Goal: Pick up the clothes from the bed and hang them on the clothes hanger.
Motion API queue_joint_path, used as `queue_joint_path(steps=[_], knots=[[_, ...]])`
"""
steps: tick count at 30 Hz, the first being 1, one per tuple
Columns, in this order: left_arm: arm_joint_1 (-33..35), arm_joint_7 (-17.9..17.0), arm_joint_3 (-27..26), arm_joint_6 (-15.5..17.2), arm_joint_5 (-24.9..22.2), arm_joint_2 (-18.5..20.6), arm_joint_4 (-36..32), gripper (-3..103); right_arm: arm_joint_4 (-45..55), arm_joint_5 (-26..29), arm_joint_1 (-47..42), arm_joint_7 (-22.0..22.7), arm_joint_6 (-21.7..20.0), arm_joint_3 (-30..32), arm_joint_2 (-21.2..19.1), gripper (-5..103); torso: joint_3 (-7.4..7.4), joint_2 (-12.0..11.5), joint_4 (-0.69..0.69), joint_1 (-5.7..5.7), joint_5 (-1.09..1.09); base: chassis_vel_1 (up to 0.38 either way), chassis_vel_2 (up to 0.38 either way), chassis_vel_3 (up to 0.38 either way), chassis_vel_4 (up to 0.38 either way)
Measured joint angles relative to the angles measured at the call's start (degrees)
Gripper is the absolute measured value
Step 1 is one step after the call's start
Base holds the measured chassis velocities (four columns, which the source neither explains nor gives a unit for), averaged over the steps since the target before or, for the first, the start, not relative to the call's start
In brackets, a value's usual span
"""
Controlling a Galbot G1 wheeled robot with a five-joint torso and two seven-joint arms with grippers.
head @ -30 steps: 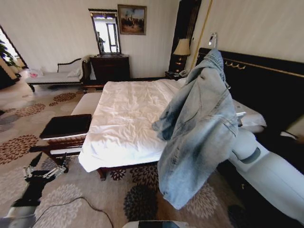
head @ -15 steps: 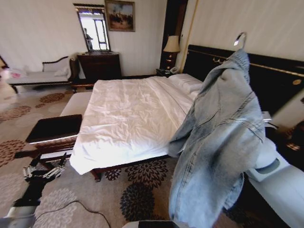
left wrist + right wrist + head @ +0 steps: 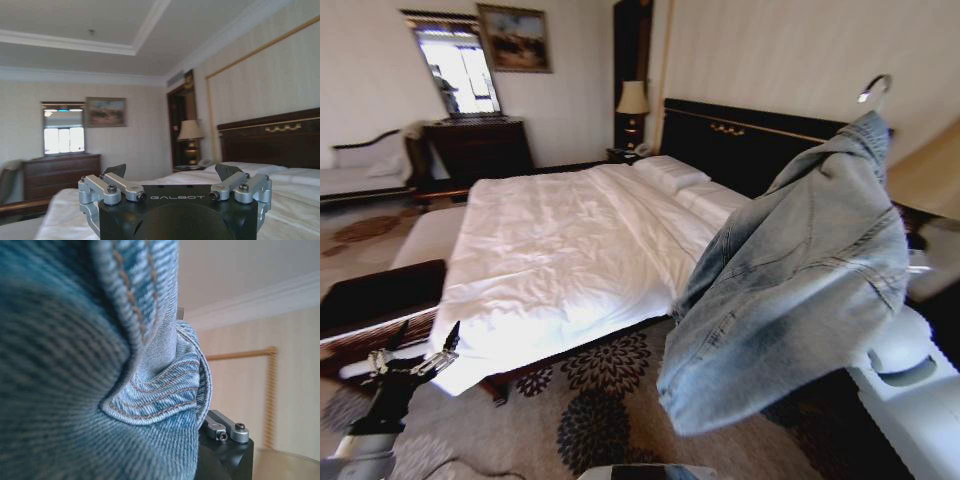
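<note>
Left gripper (image 3: 418, 352): low at my left, fingers spread wide, carrying nothing.
Right gripper (image 3: 225, 432): raised at my right, clamped on the denim jacket (image 3: 800, 280).
Jacket: hangs clear of the bed (image 3: 560, 250).
Change: my view has swung across the bed within 1 second; I judge I'm turning toward the hanger.

The denim jacket (image 3: 800, 290) is held aloft at the right of the frame, draped over the white right arm (image 3: 910, 400). The bed (image 3: 570, 250) fills the centre. The left gripper (image 3: 415, 360) is seen lower left, its fingers spread.
</note>
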Motion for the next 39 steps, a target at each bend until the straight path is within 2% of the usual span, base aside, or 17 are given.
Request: queue_joint_path(steps=[18, 39], knots=[[0.00, 0.00, 0.00, 0.01, 0.00, 0.00, 0.00, 100, 3.22, -2.02, -11.57, -1.62, 1.64, 12.08, 5.47, 22, 0.00, 0.00, 0.00, -0.01, -0.01, -0.129, -0.125, -0.119, -0.122], [0.00, 0.00, 0.00, 0.00, 0.00, 0.00, 0.00, 100, 6.16, -4.06, -17.39, -2.74, 2.86, 17.04, 10.12, 22, -0.01, 0.01, 0.00, -0.02, -0.01, -0.121, -0.129, -0.127, -0.125]])
